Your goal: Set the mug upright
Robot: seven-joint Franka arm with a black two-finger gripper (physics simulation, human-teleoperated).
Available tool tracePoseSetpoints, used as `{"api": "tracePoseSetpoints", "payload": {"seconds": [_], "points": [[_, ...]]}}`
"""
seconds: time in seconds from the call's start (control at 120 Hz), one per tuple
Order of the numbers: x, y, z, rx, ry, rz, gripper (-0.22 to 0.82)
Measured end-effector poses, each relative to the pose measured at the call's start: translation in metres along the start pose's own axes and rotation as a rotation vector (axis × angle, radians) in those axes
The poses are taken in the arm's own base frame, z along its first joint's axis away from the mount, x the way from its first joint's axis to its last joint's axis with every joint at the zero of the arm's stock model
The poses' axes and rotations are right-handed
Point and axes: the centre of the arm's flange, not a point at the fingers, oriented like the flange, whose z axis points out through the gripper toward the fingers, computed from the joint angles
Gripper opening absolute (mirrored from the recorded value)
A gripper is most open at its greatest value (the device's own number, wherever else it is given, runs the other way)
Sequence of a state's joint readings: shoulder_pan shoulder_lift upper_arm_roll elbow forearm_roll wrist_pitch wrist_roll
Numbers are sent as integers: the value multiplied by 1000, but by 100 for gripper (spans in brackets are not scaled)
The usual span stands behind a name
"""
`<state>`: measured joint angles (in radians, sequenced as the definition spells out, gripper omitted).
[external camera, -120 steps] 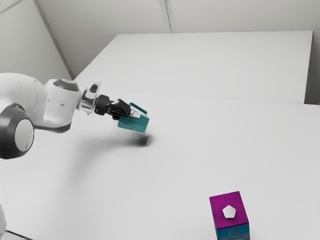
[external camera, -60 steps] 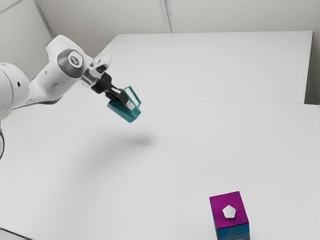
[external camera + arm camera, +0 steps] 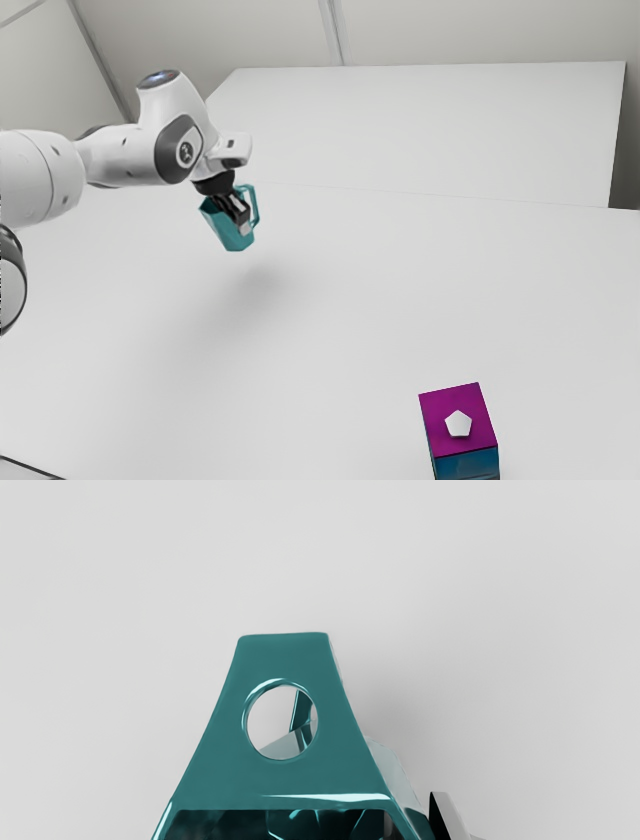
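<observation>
Mug point(image 3: 224, 230), teal, handled: gripped aloft, tilted, in blk. two-finger pincer point(image 3: 240, 221) over white bench point(image 3: 380, 300), ext. view's left, prob. for righting.

A purple and blue box point(image 3: 447, 403) on a white bench point(image 3: 350, 330)
The box has a purple top with a little white five-sided shape point(image 3: 458, 424) on it, and a blue side. Far behind the box is a pale wall point(image 3: 480, 30).

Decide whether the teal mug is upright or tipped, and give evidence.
Tipped partway. Above the table, the mug leans, its mouth up and slightly toward the exterior view's left and its base down and slightly toward that view's right.
</observation>
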<state>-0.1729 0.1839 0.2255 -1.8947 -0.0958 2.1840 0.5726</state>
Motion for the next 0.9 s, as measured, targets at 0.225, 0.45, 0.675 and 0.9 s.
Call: {"api": "tracePoseSetpoints", "payload": {"seconds": [0.225, 0.45, 0.675, 0.9], "points": [[3, 1, 35, 24, -42, -28, -17], [-1, 13, 53, 40, -59, -34, -17], [-12, 23, 59, 72, -49, -26, -17], [-13, 25, 72, 87, -42, -35, -17]]}}
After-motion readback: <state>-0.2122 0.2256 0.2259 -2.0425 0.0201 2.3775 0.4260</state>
